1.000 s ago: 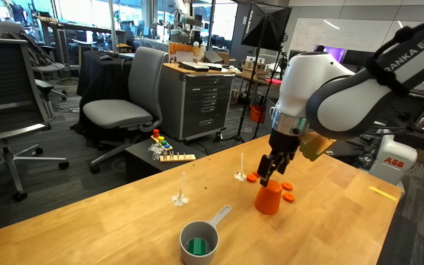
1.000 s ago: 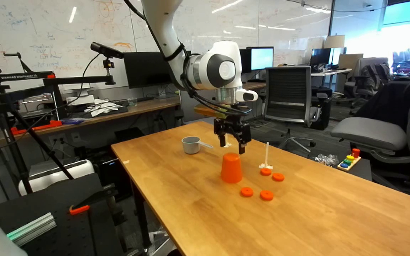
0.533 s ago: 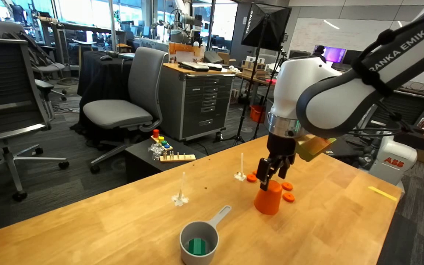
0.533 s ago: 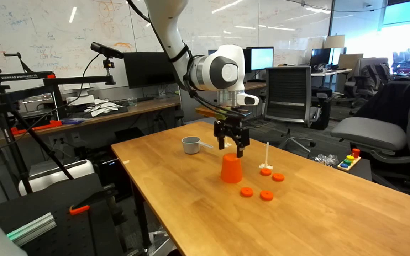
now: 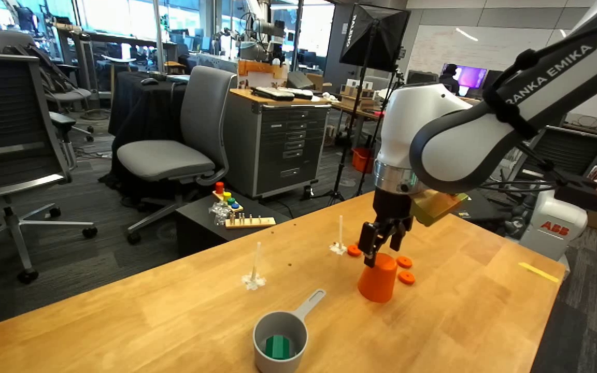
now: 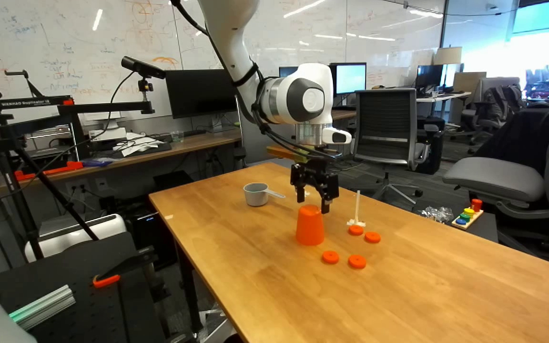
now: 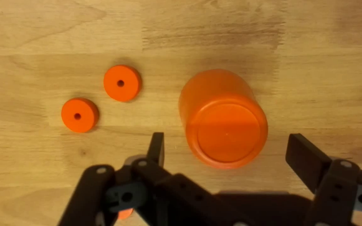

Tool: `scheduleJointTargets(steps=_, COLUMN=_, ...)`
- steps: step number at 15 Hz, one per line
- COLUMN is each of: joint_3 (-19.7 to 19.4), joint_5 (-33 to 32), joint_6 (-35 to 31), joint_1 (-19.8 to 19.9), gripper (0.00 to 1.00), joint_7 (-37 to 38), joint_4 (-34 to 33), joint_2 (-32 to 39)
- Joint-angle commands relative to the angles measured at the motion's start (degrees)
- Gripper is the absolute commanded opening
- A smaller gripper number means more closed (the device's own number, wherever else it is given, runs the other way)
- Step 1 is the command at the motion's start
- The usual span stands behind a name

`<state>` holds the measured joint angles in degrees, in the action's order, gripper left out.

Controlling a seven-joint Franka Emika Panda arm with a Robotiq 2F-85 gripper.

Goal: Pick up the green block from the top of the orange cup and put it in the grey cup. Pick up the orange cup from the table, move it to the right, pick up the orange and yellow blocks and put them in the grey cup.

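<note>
- One black two-fingered gripper [image 6: 313, 202], its jaws parted wide, points down from one white-and-grey arm [image 5: 463, 150].
- Its two dark fingers [image 7: 156, 148] stand one to each side of one solid, tapered plastic orange cup [image 7: 226, 131] in the wrist view, with the single light wooden table [image 5: 174, 311] showing in the gap on each side; whether they are level with the cup's top or just above, I cannot tell.
- The orange cup rests upside down on the table, closed base up.
- One round grey cup [image 6: 256, 196] with a long, flat, straight handle sits upright, well apart from the orange cup, in both exterior views.
- One green block [image 5: 278, 348] lies inside the grey cup; its exact shape is hard to read.
- Four flat, round orange discs [image 6: 357, 261] lie near the orange cup in two pairs; in the wrist view two show whole, each with one dark centre hole.
- Two thin, pale rods [image 5: 340, 232] stand upright on the table, one of them just beside a pair of discs.
- One yellow strip [image 5: 538, 272] lies flat near the table's edge.
- Beside the table, one low black stand [image 5: 189, 233] bears a wooden board [image 6: 473, 217] with four coloured pieces [image 6: 476, 205]: red, yellow, green, blue.
</note>
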<state>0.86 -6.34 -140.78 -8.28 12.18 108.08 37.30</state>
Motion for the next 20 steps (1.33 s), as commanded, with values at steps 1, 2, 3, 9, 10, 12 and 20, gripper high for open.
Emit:
scheduleJointTargets(steps=1, joint_3=-0.17, joint_5=0.48, joint_6=2.05, joint_1=-0.44, gripper=1.00, joint_7=-1.44, joint_4=-3.46, joint_2=2.43)
scheduleJointTargets(steps=2, joint_3=-0.15, joint_5=0.44, joint_6=2.14, joint_1=-0.54, gripper=1.00, joint_7=-1.52, joint_4=-3.76, joint_2=2.90)
scheduleJointTargets(steps=3, joint_3=-0.11, joint_5=0.48, joint_6=2.13, joint_1=-0.60, gripper=1.00, joint_7=-1.59, joint_4=-3.97, joint_2=3.32)
scheduleJointTargets(steps=9, joint_3=0.12, joint_5=1.06, joint_6=2.65, joint_1=-0.60, gripper=0.66, joint_7=-1.81, joint_4=-4.57, joint_2=4.71)
scheduleJointTargets(steps=10, joint_3=0.12, joint_5=1.21, joint_6=2.97, joint_1=-0.59, gripper=0.58, joint_7=-1.59, joint_4=-4.56, joint_2=4.63)
scheduleJointTargets(steps=12, joint_3=0.20, joint_5=1.39, joint_6=3.64, joint_1=-0.49, gripper=0.46, joint_7=-1.52, joint_4=-4.53, joint_2=4.15)
scheduleJointTargets(steps=20, joint_3=-0.46, joint_5=0.12, joint_6=2.89, joint_1=-1.58, gripper=0.46, joint_7=-0.01, joint_4=0.53, joint_2=-6.24)
